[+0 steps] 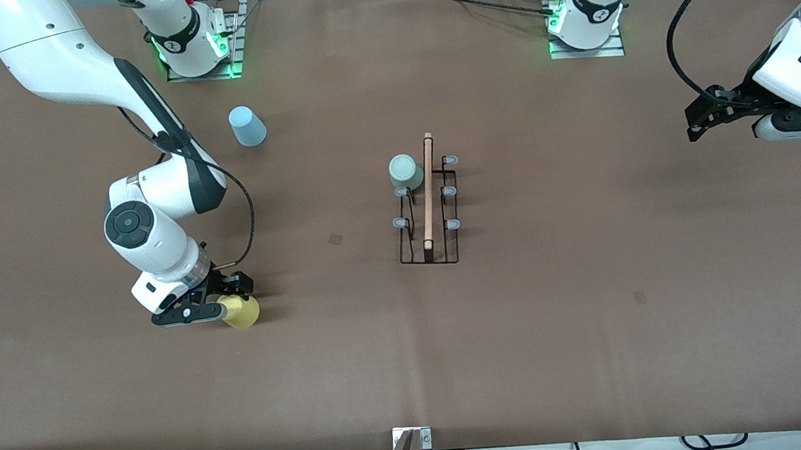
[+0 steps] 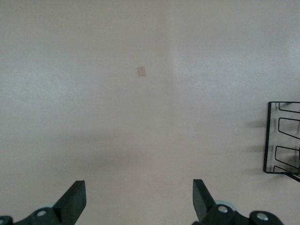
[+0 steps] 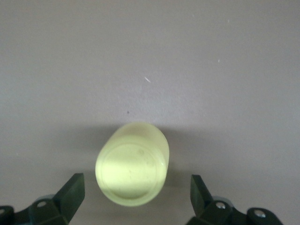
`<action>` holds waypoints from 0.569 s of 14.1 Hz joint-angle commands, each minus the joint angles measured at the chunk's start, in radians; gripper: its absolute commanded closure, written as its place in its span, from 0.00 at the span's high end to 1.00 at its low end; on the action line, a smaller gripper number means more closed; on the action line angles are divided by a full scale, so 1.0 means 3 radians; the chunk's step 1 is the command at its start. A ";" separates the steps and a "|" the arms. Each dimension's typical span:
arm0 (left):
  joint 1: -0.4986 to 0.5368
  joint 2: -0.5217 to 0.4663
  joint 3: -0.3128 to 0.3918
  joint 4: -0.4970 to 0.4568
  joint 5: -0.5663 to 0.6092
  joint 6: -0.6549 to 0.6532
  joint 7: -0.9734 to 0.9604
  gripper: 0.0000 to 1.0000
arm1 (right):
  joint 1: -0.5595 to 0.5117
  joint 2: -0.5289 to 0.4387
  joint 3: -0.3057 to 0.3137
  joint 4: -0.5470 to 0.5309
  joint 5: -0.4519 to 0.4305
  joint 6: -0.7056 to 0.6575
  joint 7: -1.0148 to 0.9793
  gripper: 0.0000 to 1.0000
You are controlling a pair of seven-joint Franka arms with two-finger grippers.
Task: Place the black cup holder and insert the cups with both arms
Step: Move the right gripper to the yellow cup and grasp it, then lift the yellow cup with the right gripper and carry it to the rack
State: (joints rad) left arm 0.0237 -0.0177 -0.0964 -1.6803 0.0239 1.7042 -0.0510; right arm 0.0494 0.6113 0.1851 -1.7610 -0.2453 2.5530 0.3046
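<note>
black cup holder (image 1: 427,212) stands at mid-worktop, handle up, pale green cup (image 1: 406,171) already inverted on a peg toward the robots' edge. right tool (image 1: 227,303) sits low at the yellow cup (image 1: 241,311), fingers apart on either side of it without touching, apparently lining up a grasp. left tool (image 1: 697,119) waits, fingers apart, above the left arm's end of the worktop. light blue cup (image 1: 247,126) stands near the right arm's base. the right wrist view alone shows the gaps beside the yellow cup's base; the left wrist view catches only the holder's corner.

High front camera faces both arm bases; wrist cameras look down close; the black cup holder (image 1: 427,212) appears in the front and left wrist views.
</note>
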 commanded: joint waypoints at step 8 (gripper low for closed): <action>0.0023 -0.0033 -0.0011 -0.0034 -0.0054 -0.0005 0.0042 1.00 | -0.0027 0.0115 0.0032 0.0046 -0.0041 0.0234 -0.0176 0.37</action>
State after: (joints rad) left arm 0.0237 -0.0176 -0.0964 -1.6805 0.0239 1.7042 -0.0510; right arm 0.0501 0.6383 0.1861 -1.7583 -0.2454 2.6141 0.2904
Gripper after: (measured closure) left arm 0.000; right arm 0.203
